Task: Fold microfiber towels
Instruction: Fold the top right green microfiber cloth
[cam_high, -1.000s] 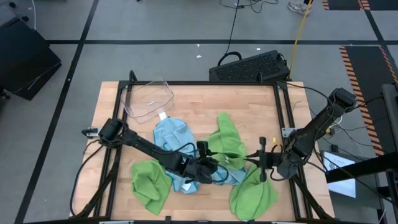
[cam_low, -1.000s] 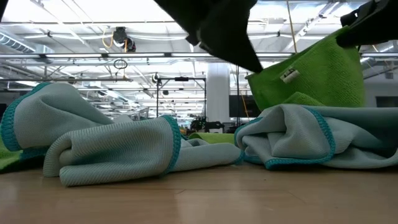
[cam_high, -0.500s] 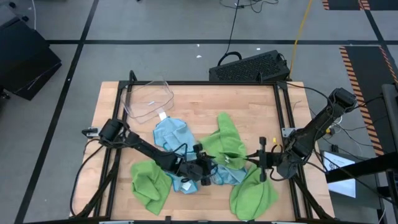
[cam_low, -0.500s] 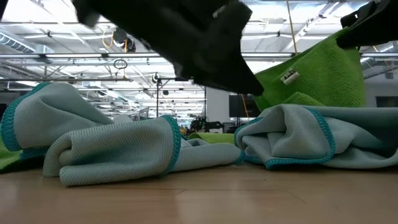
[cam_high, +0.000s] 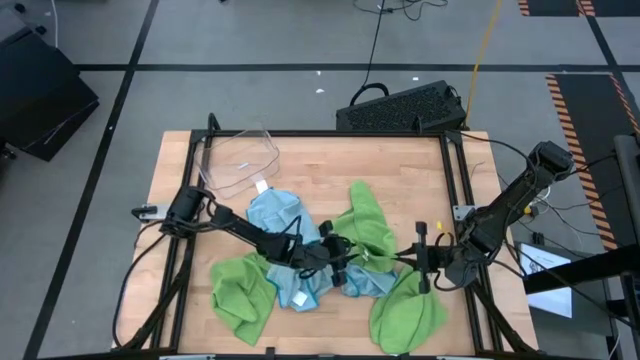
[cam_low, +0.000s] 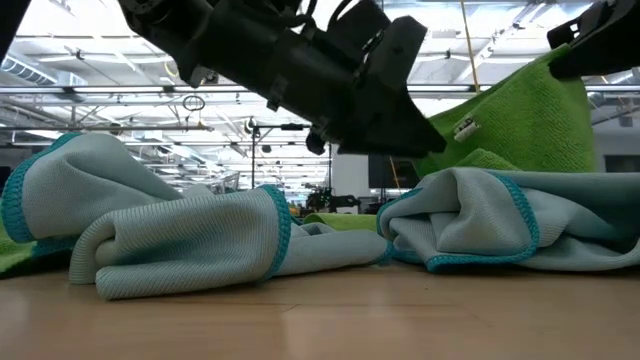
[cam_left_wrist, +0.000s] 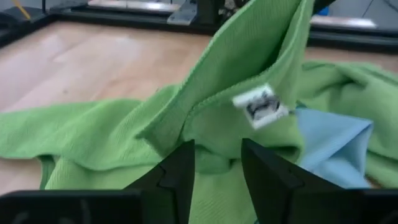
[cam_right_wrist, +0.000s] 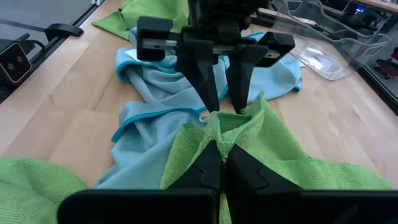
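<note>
1. Right pincer (cam_right_wrist: 221, 163) clamped tight on a lime green towel (cam_right_wrist: 261, 134) edge, surface centre, lifted.
2. Left pincer (cam_left_wrist: 217, 165) narrowly parted, straddling the same towel's fold just below its white tag (cam_left_wrist: 261, 106); tag print unreadable.
3. Blue towels (cam_high: 280, 215) at 9 o'clock of it.

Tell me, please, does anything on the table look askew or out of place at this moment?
Nothing looks damaged or spilled. The towels are simply unfolded: blue ones and green ones lie crumpled in an overlapping heap. The right claw is shut on a green towel, lifting its corner, and the left claw is open around that corner.
</note>
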